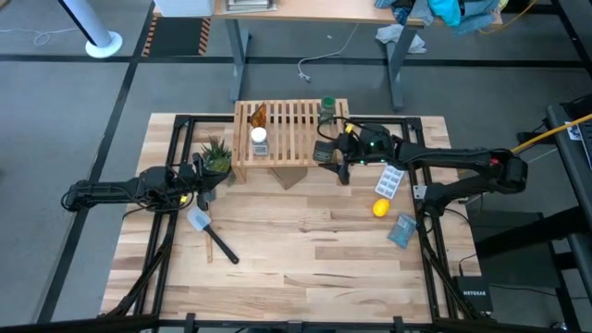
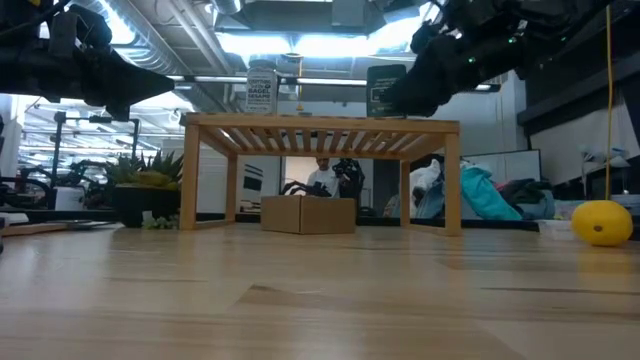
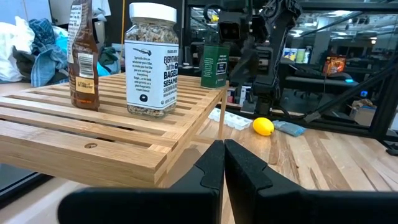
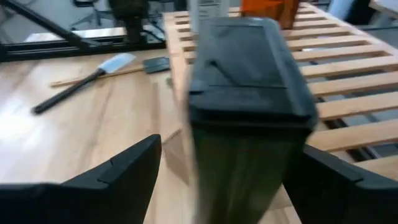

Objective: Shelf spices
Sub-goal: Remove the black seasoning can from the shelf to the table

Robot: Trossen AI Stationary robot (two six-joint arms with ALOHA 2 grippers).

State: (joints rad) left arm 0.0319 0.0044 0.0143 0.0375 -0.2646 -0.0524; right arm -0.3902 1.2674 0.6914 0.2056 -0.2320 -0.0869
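Observation:
The light-wood shelf stands at the table's far middle. On its slatted top stand the amber bottle, the white-capped jar and the green-lidded jar. The dark squarish tin stands upright on the top near the shelf's right near corner, and it also shows in the low view. My right gripper is open, one finger on each side of the tin, with a gap showing. My left gripper is shut and empty, at the table's left by the plant.
A small potted plant stands left of the shelf. A yellow lemon-like ball, a white tray and a blue packet lie at the right. A spatula lies left of centre. A cardboard piece stands under the shelf.

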